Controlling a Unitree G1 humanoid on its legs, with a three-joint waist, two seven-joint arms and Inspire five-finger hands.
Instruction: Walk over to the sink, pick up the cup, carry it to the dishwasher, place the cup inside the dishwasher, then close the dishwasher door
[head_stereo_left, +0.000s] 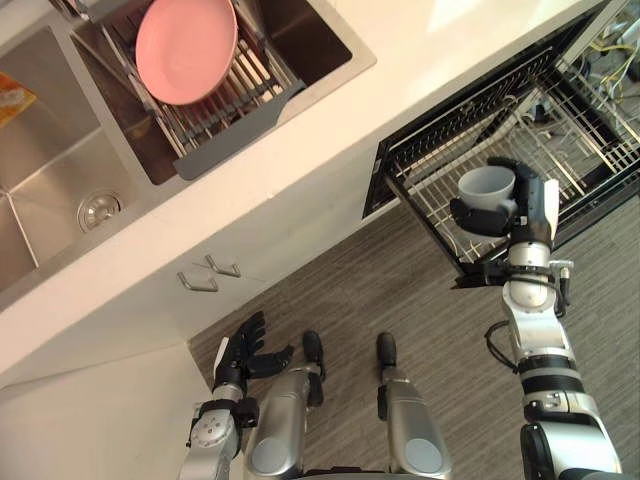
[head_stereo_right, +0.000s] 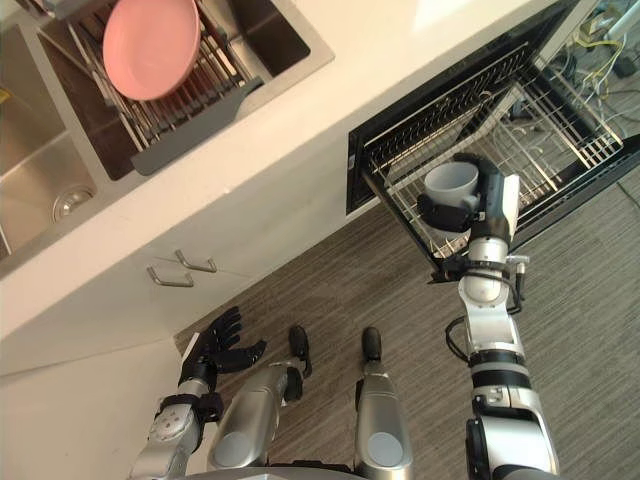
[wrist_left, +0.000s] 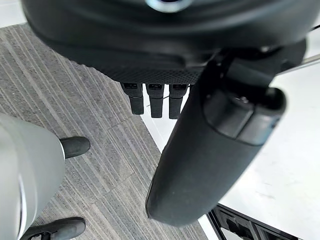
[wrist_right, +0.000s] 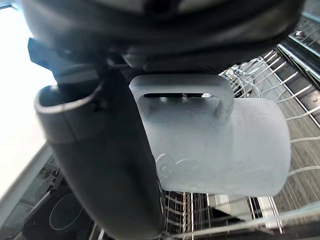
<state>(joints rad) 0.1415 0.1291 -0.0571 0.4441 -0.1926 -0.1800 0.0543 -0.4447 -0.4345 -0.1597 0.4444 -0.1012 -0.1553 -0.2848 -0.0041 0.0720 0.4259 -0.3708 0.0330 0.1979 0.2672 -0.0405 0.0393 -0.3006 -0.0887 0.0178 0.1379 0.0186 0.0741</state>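
Grey cup (head_stereo_left: 487, 186) with right hand (head_stereo_left: 524, 200) fingers curled round it, above the dishwasher rack (head_stereo_left: 430, 190); left hand (head_stereo_left: 245, 347) fingers spread.

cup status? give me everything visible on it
The cup is a pale grey mug, matte, with a raised swirl design on its side, looking like ceramic or plastic, with one loop handle turned toward the palm. It looks empty, its open mouth showing to the head camera. The right hand is curled round it, holding it over the pulled-out dishwasher rack; whether it touches the wires cannot be told.
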